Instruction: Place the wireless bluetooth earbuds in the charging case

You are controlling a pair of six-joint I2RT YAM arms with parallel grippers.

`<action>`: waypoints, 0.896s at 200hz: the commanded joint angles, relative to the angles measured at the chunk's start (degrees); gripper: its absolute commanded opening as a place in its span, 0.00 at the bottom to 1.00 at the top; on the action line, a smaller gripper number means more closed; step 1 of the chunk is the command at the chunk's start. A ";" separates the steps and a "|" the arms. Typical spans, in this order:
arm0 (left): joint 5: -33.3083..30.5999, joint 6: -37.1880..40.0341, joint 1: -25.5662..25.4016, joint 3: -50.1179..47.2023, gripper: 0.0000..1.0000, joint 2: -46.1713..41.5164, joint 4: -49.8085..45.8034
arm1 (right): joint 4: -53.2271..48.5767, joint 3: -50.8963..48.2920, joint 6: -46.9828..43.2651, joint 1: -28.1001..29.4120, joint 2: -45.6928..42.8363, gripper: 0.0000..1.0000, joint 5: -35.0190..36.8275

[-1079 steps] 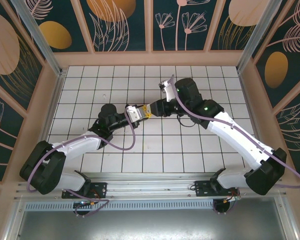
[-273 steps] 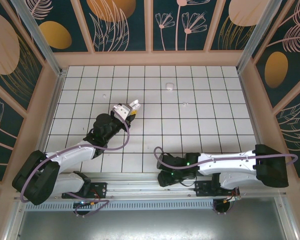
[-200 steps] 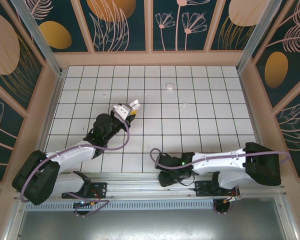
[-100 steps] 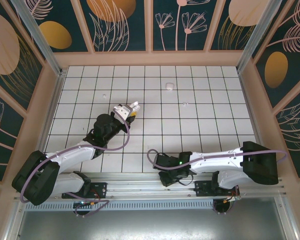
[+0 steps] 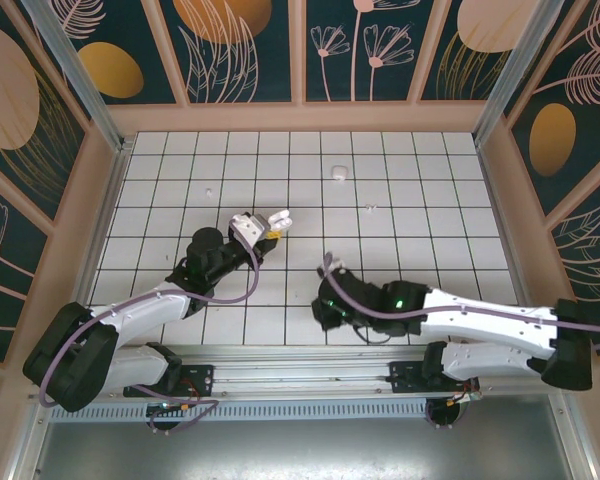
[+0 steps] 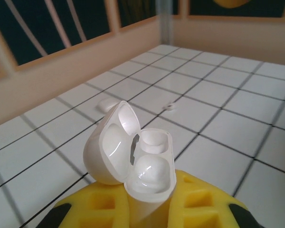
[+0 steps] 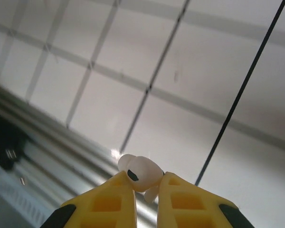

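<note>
One charging case (image 6: pixel 137 164), one earbud (image 7: pixel 140 177), three white bits (image 5: pixel 338 172).

The glossy white charging case (image 6: pixel 141 176) sits between my left fingers (image 6: pixel 92 209), lid open; my right fingers (image 7: pixel 109 205) pinch one white earbud (image 7: pixel 140 175).

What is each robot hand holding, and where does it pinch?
The left gripper pinches the open charging case by its lower body. The right gripper pinches an earbud by its lower part.

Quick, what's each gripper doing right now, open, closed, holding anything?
Left gripper: shut on the charging case, lid open.
Right gripper: shut on one earbud.
</note>
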 commanded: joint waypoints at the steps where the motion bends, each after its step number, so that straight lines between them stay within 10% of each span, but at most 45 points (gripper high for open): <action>1: 11.78 -1.16 0.23 2.33 0.00 -0.02 4.56 | 2.35 5.75 -9.12 -4.04 -2.65 0.14 8.77; 79: 32.72 -10.56 4.06 5.71 0.00 1.98 9.04 | 20.72 8.64 -28.18 -16.48 -4.57 0.13 1.70; 179: 32.84 -17.75 4.67 8.60 0.00 2.09 9.10 | 31.27 6.26 -30.94 -18.75 -0.91 0.13 -9.69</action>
